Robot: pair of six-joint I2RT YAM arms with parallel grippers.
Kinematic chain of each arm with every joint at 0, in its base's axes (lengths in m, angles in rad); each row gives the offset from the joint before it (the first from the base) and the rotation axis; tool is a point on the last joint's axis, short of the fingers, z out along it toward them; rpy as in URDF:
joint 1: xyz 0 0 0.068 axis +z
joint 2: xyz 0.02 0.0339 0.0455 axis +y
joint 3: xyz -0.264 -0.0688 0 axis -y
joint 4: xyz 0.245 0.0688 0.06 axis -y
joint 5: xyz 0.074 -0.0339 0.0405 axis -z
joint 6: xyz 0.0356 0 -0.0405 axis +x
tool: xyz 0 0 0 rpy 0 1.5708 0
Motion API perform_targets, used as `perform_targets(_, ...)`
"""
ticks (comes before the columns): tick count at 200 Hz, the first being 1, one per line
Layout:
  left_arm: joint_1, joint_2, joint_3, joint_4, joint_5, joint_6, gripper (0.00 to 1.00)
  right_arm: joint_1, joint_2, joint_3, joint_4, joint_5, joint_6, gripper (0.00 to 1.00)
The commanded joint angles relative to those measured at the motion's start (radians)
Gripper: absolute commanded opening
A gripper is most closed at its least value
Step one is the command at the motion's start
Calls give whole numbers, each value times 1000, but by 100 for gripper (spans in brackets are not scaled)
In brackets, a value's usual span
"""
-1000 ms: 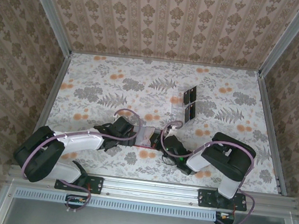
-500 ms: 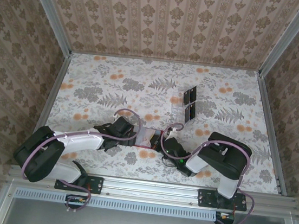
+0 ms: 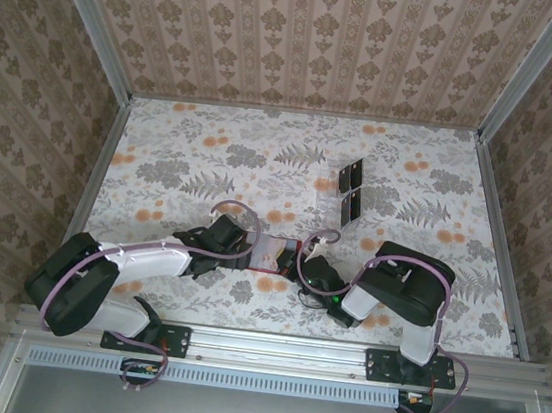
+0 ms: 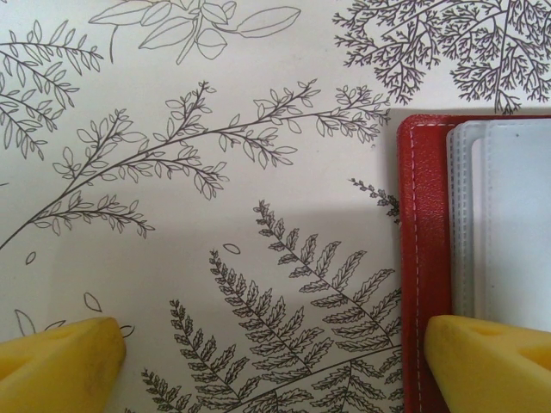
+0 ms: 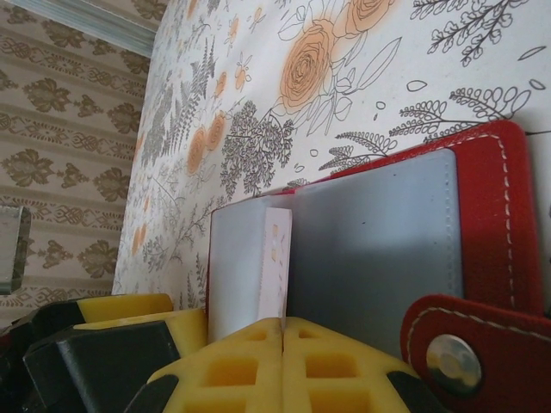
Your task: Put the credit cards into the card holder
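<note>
The red card holder (image 3: 268,252) lies open near the middle of the tabletop's (image 3: 193,146) front edge, between the two grippers. The dark credit cards (image 3: 352,207) stand well apart from it, toward the centre of the tabletop, at what looks like a clear rack. The left gripper (image 4: 274,340) hovers spread wide and holds nothing. One yellow fingertip sits over the card holder's stitched red border and the other over bare tabletop. The right gripper (image 5: 282,331) is almost closed, its tips meeting at the translucent plastic sleeves (image 5: 370,249) beside the snap tab (image 5: 452,361). Whether anything is pinched between them cannot be told. The main risk is probably that the closed right fingers shove or fold the light card holder instead of steadying it, so that it slides out from under the left fingertip. If the left gripper closes from this straddle, it may drag the red edge sideways or shut the sleeves that need to stay open. No card appears to be in a sleeve yet. Compared with a second ago, the right arm has swung a little leftward, its gripper staying at the card holder. The left arm, the card holder and the cards sit as they did.
</note>
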Motion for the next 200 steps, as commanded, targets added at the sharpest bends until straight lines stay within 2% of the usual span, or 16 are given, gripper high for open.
perform_targets(1, 5, 15, -33, -65, 0, 1, 100, 11, 37, -14, -26, -30, 12, 0)
perform_targets(82, 2, 26, -26, -60, 11, 1, 100, 4, 78, 45, -72, -80, 15, 0)
perform_targets(133, 1, 24, -22, -58, 19, 3, 100, -12, 60, 91, -181, -130, -4, 0)
perform_targets(151, 2, 14, -22, -61, 24, 2, 100, -27, 20, 92, -236, -145, -13, 11)
perform_targets(162, 3, 5, -16, -69, 26, 1, 100, -39, -26, 96, -295, -153, -27, 22)
perform_targets(179, 8, -12, -1, -88, 31, 1, 100, -54, -112, 126, -456, -159, -67, 37)
perform_targets(200, 29, -34, 21, -111, 52, 2, 100, -65, -211, 199, -698, -159, -147, 50)
